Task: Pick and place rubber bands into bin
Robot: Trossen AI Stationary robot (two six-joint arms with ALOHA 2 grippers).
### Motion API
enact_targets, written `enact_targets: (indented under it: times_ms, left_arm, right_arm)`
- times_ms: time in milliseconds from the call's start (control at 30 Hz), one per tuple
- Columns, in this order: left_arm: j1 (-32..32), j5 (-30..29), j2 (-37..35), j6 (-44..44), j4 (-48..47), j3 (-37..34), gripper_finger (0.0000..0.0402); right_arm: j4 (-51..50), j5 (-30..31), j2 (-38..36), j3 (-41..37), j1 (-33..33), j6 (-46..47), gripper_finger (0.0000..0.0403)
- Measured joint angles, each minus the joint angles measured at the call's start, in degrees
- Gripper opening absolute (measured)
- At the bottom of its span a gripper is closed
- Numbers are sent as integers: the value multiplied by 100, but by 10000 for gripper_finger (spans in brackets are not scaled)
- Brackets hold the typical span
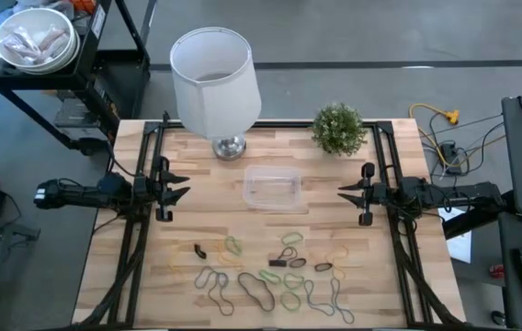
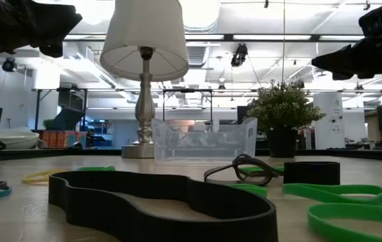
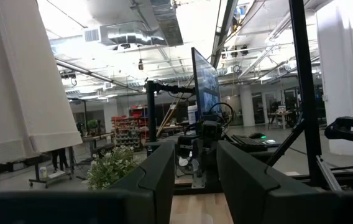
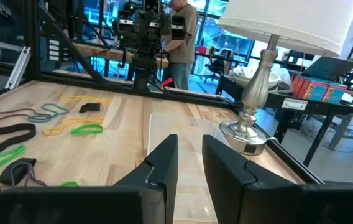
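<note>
Several rubber bands [image 1: 270, 271] in green, tan, black and grey lie flat and scattered on the near half of the wooden table; in the low view a wide black one [image 2: 157, 202] lies closest. The clear bin [image 1: 272, 188] stands on its bottom at mid-table, between the two grippers. My left gripper [image 1: 180, 187] hovers at the table's left edge and points toward the bin. It is open, with nothing between its fingers [image 3: 195, 180]. My right gripper [image 1: 342, 192] hovers at the right edge and faces the bin [image 4: 164, 124]. It is open by a narrower gap and holds nothing [image 4: 190, 162].
A lamp with a white shade [image 1: 215, 78] and a metal foot [image 1: 229, 145] stands behind the bin, with a small potted plant [image 1: 338, 129] to its right. Black frame rails [image 1: 141, 230] run along both table sides. A person [image 4: 179, 37] stands beyond the table's left side.
</note>
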Motion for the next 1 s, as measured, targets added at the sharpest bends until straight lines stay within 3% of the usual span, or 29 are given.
enact_targets:
  times_ms: [833,1000]
  left_arm:
    - [2,0,1,0,0,0,105]
    - [2,0,0,0,0,0,105]
  right_arm:
    - [2,-2,-1,-1,0,25,68]
    - [17,-7,1,0,0,1294,68]
